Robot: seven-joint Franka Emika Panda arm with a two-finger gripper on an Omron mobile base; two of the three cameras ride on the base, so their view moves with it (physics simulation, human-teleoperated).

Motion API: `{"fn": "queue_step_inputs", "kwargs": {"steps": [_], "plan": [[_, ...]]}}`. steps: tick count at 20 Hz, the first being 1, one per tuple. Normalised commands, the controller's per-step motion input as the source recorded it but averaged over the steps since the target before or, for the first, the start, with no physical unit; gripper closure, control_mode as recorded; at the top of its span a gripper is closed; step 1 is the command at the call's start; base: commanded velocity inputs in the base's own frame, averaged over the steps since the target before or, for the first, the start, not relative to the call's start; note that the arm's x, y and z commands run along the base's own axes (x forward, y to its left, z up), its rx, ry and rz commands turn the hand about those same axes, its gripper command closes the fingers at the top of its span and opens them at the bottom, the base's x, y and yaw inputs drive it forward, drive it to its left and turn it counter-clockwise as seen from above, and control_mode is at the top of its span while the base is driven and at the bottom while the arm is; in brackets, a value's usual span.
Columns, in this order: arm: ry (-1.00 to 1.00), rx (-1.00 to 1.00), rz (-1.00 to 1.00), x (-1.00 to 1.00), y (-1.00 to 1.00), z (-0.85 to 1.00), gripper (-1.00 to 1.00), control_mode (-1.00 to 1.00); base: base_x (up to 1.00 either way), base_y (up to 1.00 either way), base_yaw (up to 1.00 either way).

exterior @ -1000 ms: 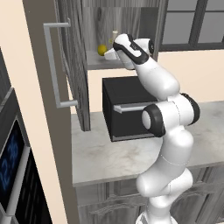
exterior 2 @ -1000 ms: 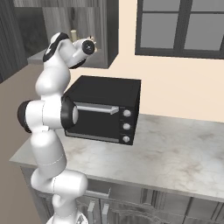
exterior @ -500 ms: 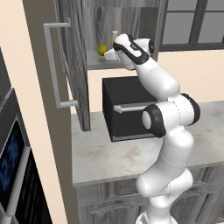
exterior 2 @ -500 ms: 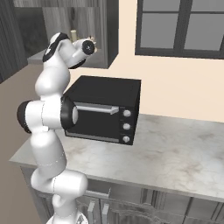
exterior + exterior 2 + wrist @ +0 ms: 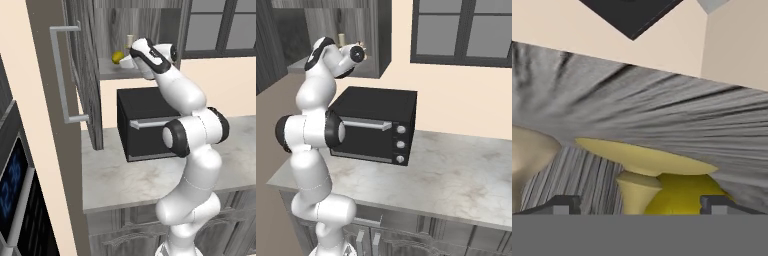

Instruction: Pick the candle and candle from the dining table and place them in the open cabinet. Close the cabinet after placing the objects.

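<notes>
My gripper (image 5: 639,204) reaches into the open cabinet (image 5: 82,85) and is open. Its fingertips (image 5: 562,204) stand wide apart, clear of what lies between them. Between them rises the slim gold stemmed holder of one candle (image 5: 644,160), standing on the grey wood-grain shelf (image 5: 662,110). A cream-tan shape (image 5: 529,160) at the left edge looks like the other candle, cut off by the frame. From the left base view the hand (image 5: 130,59) sits at the shelf, with a thin cream candle (image 5: 130,41) upright behind it. The dining table is out of view.
A small yellow ball (image 5: 684,192) lies just behind the holder on the shelf (image 5: 117,57). The cabinet door with its silver bar handle (image 5: 62,75) swings out to the left. Below, a black oven (image 5: 145,125) stands on a marble counter (image 5: 120,180).
</notes>
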Motion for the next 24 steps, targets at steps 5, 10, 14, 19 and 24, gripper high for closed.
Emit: {"fn": "queue_step_inputs", "kwargs": {"steps": [5,10,14,19,24], "plan": [[-0.08,0.02,0.0,-0.24,-0.13,-0.03,-1.0,-1.0,0.0,0.0,0.0],[-0.05,0.02,0.0,-0.43,-0.08,0.0,-1.0,-1.0,0.0,0.0,0.0],[0.0,0.01,0.0,-0.51,0.0,0.0,-1.0,-1.0,0.0,0.0,0.0],[0.0,0.0,0.0,-0.34,0.0,0.22,-1.0,-1.0,0.0,0.0,0.0],[0.01,0.0,0.0,-0.26,-0.01,0.43,-1.0,-1.0,0.0,0.0,0.0]]}}
